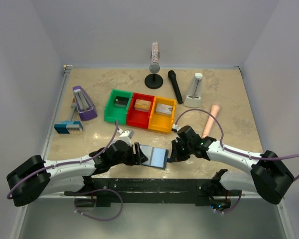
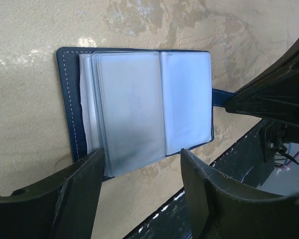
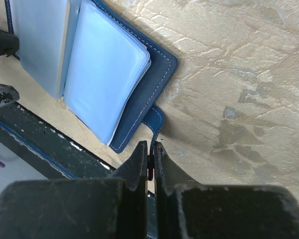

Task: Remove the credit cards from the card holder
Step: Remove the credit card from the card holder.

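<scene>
The left pincer stands released astride the near edge of the card holder, and the right pincer is clenched with its tips at the strap, while the navy, white-stitched holder lies open, frosted sleeves up, on the beige marbled tabletop between pale walls.

card holder open — left pincer, right pincer flanking

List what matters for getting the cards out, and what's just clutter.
Job: card holder, lying open; left gripper; right gripper, pinching its strap. No cards showing.
Clutter: three bins, black microphone, purple metronome, white metronome, blue-and-white gadget, glittery stick on stand, pink stick.
</scene>
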Motion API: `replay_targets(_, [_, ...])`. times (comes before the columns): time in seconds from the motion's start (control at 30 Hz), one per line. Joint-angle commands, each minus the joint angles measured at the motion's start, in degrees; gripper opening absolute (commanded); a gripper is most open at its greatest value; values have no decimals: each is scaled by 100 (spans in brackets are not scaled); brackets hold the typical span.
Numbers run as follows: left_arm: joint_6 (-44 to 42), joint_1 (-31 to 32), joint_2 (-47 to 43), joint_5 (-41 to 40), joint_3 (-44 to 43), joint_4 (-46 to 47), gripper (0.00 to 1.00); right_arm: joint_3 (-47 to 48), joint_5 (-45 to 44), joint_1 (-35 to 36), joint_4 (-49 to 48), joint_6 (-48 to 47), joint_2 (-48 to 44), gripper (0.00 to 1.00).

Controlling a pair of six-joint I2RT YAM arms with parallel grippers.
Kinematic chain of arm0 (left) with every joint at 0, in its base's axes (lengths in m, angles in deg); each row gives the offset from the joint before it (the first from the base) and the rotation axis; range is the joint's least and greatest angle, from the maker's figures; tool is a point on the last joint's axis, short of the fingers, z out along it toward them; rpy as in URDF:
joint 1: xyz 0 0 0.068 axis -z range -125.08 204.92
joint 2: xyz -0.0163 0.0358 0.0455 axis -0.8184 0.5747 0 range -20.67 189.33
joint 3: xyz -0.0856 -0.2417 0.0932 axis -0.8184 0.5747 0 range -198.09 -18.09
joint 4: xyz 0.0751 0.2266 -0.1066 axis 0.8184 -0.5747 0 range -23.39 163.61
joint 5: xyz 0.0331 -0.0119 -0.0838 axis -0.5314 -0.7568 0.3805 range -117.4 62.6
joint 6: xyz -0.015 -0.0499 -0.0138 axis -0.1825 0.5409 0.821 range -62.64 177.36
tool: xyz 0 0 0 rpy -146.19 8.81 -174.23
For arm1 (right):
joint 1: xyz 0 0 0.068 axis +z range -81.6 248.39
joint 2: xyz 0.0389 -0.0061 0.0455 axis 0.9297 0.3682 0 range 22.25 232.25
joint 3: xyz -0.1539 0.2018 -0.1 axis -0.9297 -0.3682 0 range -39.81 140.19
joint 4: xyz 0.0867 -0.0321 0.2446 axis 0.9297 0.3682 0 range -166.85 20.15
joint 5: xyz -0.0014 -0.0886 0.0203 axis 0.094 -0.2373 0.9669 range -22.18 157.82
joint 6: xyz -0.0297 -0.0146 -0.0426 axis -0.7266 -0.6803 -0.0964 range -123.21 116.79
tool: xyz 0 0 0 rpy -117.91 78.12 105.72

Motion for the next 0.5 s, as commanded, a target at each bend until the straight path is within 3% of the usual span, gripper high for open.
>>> replay_targets(0.0, [-119, 77, 121, 198, -205, 546, 66, 221, 155, 18, -143, -75, 31, 0])
replay_targets(0.47, [-259, 244, 587, 593, -600, 793, 65, 265, 156, 18, -99, -84, 13, 0])
